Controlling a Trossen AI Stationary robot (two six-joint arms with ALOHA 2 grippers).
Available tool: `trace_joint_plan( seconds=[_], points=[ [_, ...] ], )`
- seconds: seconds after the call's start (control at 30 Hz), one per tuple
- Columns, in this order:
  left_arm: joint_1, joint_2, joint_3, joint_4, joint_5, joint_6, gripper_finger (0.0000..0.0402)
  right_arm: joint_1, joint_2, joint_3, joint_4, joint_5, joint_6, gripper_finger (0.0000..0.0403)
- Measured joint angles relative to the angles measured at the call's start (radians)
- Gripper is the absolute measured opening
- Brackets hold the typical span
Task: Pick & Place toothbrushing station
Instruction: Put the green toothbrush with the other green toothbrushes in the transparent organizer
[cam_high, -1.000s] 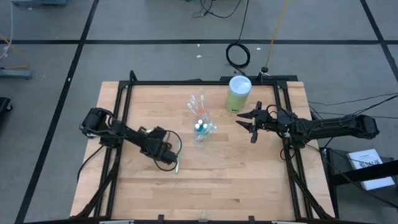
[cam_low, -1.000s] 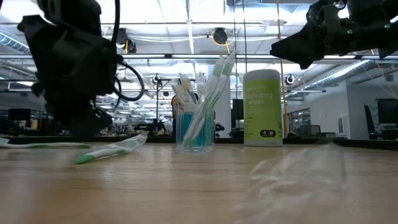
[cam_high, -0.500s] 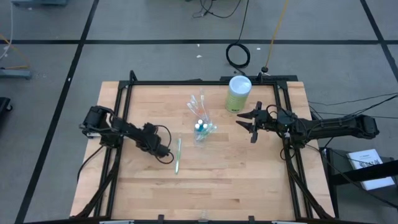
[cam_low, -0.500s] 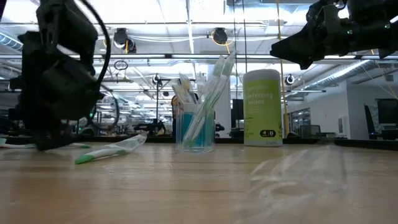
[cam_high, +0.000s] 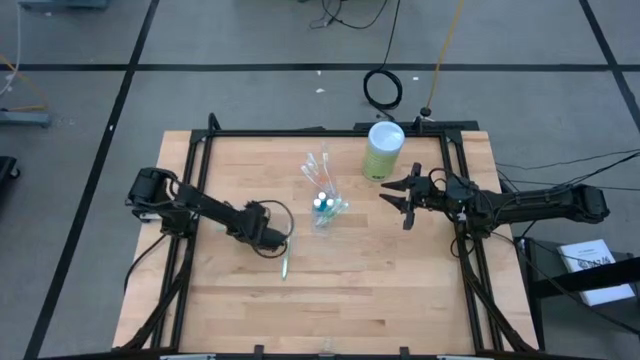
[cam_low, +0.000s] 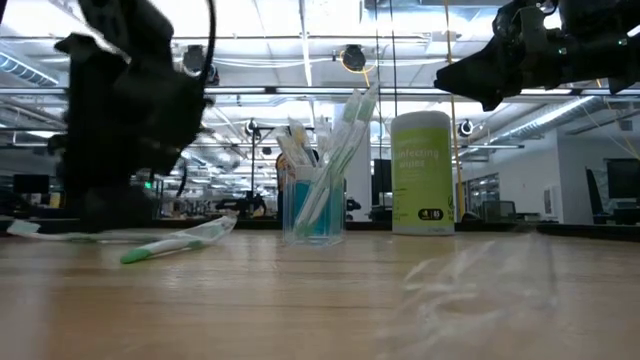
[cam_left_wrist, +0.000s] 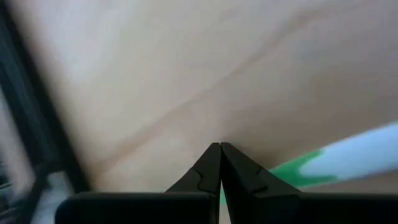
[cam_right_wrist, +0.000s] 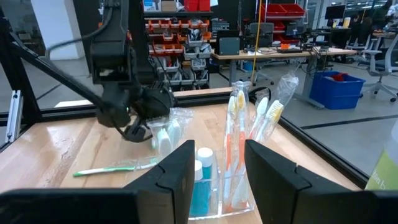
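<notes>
A clear cup (cam_high: 322, 207) holding wrapped toothbrushes and white-capped tubes of blue liquid stands at the table's middle; it also shows in the low view (cam_low: 313, 210) and the right wrist view (cam_right_wrist: 217, 180). A green-white toothbrush (cam_high: 285, 263) lies flat on the wood to the left of the cup, near side (cam_low: 175, 243). My left gripper (cam_high: 272, 238) is shut, low over the table at a second toothbrush, left of that one. My right gripper (cam_high: 398, 200) is open and empty, held in the air to the right of the cup. My left gripper's shut fingertips (cam_left_wrist: 219, 149) point down at the wood right beside the second toothbrush's green part (cam_left_wrist: 295, 171). I cannot tell whether they touch it. The toothbrush lies flat on the table.
A lime-green canister with a white lid (cam_high: 383, 150) stands at the far right of the table. A clear wrapper (cam_low: 45, 233) lies at the right front in the low view. A black frame (cam_high: 300, 132) borders the table. Bare wood lies toward the near edge.
My left gripper has gone from over the green-white toothbrush toward the table's left edge, to a second toothbrush, left of the green-white one. The toothbrush lies on the table as before. My right gripper has kept still.
</notes>
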Motion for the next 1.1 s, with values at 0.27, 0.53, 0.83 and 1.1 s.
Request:
trace_joint_plan(
  seconds=[0.27, 0.53, 0.83, 1.1],
  points=[
    [-0.010, -0.118, 0.124, 0.216, -0.198, 0.220, 0.0013, 0.000, 0.000, 0.000, -0.001, 0.000, 0.000, 0.0130],
    [-0.048, -0.286, 0.154, 0.003, -0.195, 0.148, 0.0019, 0.000, 0.000, 0.000, -0.006, 0.000, -0.001, 0.0130],
    [-0.054, -0.466, -0.026, -0.056, -0.054, -0.146, 0.0118, 0.000, 0.000, 0.000, -0.006, 0.000, -0.007, 0.0130],
    [-0.067, -0.490, -0.184, -0.056, 0.056, -0.131, 0.0228, 0.000, 0.000, 0.000, -0.005, 0.000, -0.008, 0.0130]
  ],
)
